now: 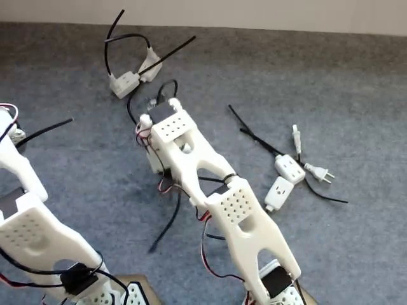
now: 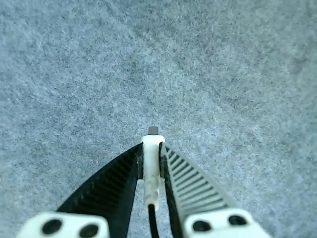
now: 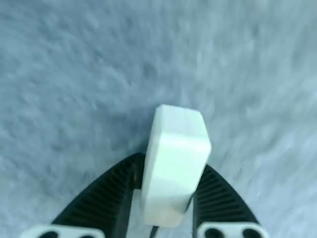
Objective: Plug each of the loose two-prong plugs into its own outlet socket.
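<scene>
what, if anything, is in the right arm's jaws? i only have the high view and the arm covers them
observer: The right wrist view shows a white outlet block clamped between its jaws.
operator: and the left arm
observer: In the left wrist view its jaws are shut on a slim white plug, with a black cord trailing back from it.
operator: which way is the plug facing
observer: A dark prong tip sticks out past the jaws, away from the camera.
</scene>
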{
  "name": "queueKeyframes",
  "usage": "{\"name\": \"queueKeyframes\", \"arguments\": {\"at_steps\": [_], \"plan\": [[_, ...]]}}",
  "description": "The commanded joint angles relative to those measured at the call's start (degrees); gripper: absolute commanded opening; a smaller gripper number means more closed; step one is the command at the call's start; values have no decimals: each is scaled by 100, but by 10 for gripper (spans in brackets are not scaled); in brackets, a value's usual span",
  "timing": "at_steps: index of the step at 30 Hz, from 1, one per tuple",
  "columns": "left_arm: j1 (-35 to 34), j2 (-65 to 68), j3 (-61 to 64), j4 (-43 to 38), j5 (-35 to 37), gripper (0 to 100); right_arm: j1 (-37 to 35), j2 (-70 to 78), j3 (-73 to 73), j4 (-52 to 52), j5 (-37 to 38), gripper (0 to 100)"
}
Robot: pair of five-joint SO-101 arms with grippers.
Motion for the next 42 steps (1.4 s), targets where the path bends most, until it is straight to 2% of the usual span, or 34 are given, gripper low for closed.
{"name": "queueKeyframes", "arguments": {"at_steps": [1,7,9,12,17,19,31,42], "plan": [[154,-66,-48,-79,-44,7,242,-92,-884,40,1143,116],[242,-66,-13,-211,-44,7,268,-75,-1007,40,2725,116],[242,-66,-13,-211,-44,7,268,-84,-831,40,2971,116],[242,-66,-13,-211,-105,7,277,-84,-708,-4,3007,142],[242,-66,-13,-211,-475,7,277,-92,-743,40,3033,359],[242,-66,-13,-211,-475,7,277,-136,-760,40,3033,398],[277,-66,-40,-211,-484,7,910,-338,-1007,242,3033,396],[1780,-136,-84,-202,-484,7,1587,-1437,-1147,303,3033,396]]}}
